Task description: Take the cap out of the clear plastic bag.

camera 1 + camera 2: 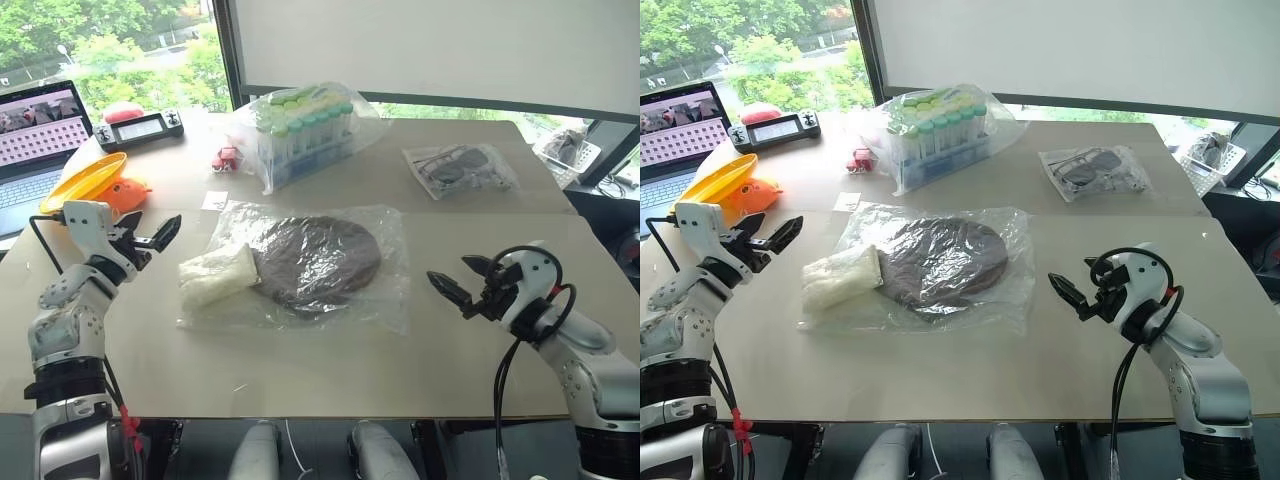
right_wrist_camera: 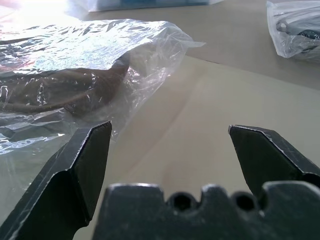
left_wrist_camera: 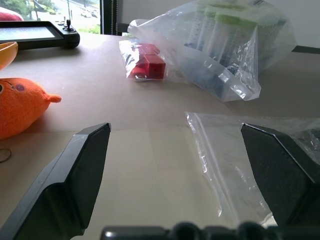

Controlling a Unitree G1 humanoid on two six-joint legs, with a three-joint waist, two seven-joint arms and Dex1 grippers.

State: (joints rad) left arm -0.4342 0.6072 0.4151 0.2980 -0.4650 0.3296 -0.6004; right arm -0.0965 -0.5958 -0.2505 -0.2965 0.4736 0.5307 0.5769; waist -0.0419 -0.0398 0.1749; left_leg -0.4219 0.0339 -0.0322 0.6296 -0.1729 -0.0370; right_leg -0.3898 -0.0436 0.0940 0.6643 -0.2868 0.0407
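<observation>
- Your left gripper (image 1: 150,238) is spread wide, empty, hovering above the table (image 1: 330,370) off the bag's left side, fingers aimed toward it.
- Your right gripper (image 1: 462,284) is also spread wide, holding nothing, near the bag's right edge but apart from it.
- The bag (image 1: 390,290) lies flat between both grippers. The cap (image 1: 318,260) sits inside it, mid-bag, with a white cloth (image 1: 217,274) at its left end.
- Nothing is grasped yet; extraction hasn't started.
- Risk: the plastic is thin and slick, so pinching it flat against the table may just slide the whole bag.
- Risk: if you grab cap and film together, the bag comes along rather than releasing.
- Risk: I can't tell which edge is the open one; pulling at a sealed side only stretches it.
- Risk: the cloth could drag out alongside the cap.
- The tube bag (image 1: 305,125) behind is near; a wide sweep may knock it.
</observation>
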